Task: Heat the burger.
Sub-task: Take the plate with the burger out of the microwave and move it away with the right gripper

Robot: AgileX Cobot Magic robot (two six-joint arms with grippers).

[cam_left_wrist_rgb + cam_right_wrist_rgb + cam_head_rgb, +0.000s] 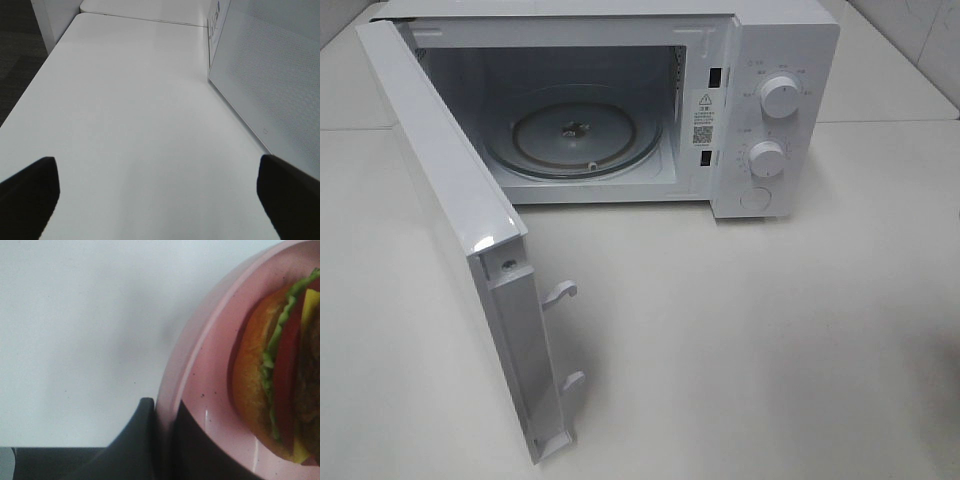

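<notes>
Right fingers [162,440] clenched on plate [210,370] rim; left fingers [30,187] released — keep burger [280,370] level, aim at turntable [575,135], twelve o'clock.

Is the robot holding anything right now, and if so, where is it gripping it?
Yes. The right gripper is pinching the rim of the pink plate that carries the burger. The left gripper is open and holds nothing.

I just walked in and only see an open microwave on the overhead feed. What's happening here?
The microwave stands with its door swung wide and only the glass turntable inside. Off the overhead view, the right gripper is clamped on the rim of a pink plate carrying the burger. The left gripper is open over bare table beside the door, holding nothing.
</notes>
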